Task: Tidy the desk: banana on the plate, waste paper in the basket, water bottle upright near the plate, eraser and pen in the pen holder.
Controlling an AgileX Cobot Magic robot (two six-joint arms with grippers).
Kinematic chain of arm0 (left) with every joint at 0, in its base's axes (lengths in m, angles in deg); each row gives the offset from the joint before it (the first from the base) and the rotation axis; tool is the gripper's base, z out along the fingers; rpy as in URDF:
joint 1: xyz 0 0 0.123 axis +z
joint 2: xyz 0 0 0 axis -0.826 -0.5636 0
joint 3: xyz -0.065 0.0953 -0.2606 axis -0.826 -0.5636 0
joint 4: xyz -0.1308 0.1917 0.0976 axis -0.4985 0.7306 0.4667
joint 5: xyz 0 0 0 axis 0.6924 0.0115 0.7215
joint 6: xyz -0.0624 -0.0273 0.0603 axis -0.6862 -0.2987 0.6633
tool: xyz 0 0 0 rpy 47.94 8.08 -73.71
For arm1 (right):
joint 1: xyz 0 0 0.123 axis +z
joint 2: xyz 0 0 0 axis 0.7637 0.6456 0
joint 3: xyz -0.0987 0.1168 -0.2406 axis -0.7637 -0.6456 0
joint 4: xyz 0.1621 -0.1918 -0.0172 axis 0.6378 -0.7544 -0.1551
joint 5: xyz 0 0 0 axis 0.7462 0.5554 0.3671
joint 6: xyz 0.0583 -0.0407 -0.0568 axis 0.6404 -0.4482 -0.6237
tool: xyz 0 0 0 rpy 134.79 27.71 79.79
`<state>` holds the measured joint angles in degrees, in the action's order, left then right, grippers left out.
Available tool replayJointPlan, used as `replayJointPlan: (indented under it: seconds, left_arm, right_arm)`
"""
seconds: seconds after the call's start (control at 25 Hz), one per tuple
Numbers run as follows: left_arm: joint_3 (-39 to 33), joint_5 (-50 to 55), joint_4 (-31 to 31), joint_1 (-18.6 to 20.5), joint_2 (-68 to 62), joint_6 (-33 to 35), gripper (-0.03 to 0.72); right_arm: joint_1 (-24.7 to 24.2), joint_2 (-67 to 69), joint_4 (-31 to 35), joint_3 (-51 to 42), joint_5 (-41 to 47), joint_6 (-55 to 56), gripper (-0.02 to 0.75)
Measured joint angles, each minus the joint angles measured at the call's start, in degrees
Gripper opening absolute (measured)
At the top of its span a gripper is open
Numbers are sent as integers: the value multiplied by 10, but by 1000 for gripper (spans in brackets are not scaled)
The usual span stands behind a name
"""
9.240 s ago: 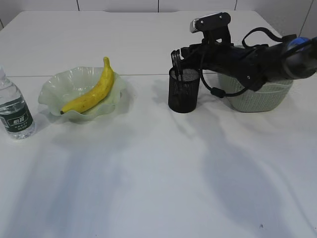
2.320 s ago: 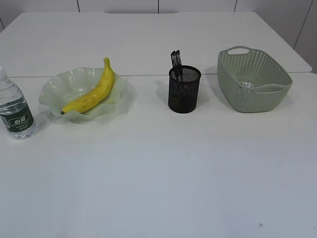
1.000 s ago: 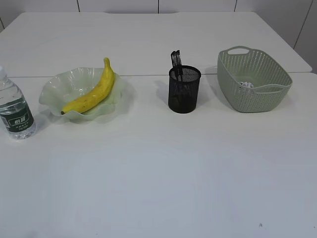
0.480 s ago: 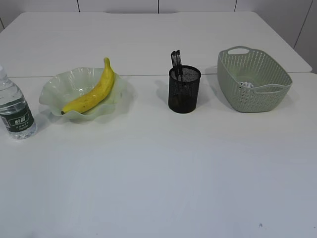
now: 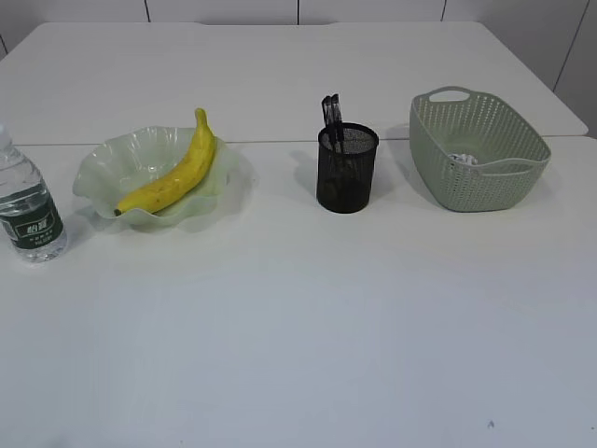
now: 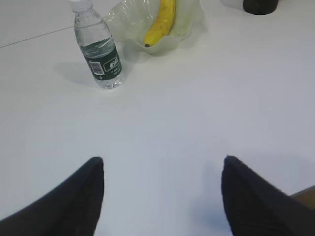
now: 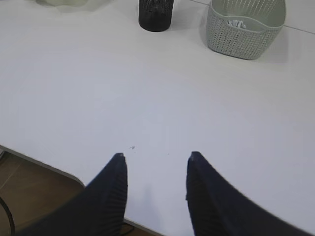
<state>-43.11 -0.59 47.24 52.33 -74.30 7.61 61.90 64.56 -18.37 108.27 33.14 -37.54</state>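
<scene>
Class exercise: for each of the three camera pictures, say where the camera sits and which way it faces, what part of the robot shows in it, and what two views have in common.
Exterior view: looks down at a slant across the table; no robot part shows.
Left wrist view: on the left arm, faces over the open left pincer toward the water bottle and banana.
Right wrist view: on the right arm, faces over the open right pincer toward the pen holder and basket.
Shared: both wrist views include the pen holder, cut off in the left view.

A smooth, matt white finish is shown by the table (image 5: 308, 327). The plate (image 5: 112, 163) looks translucent and glossy, the pen holder (image 5: 346, 177) black wire mesh, the basket (image 5: 438, 173) perforated matt plastic, the water bottle (image 6: 99, 54) clear plastic.
</scene>
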Motion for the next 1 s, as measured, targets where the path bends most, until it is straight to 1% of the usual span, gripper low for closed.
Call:
replayJointPlan:
  seconds: [0.64, 0.76, 0.88, 1.0]
  left_arm:
    - [0, 0, 0, -5, 0, 0, 528]
    - [0, 0, 0, -5, 0, 0, 528]
    - [0, 0, 0, -4, 0, 0, 528]
    - [0, 0, 0, 6, 0, 0, 528]
  right_arm:
    - [0, 0, 0, 0, 0, 0, 302]
    - [-8, 0, 0, 0, 0, 0, 302]
    - [-39, 0, 0, 0, 0, 0, 302]
    - [-85, 0, 0, 0, 0, 0, 302]
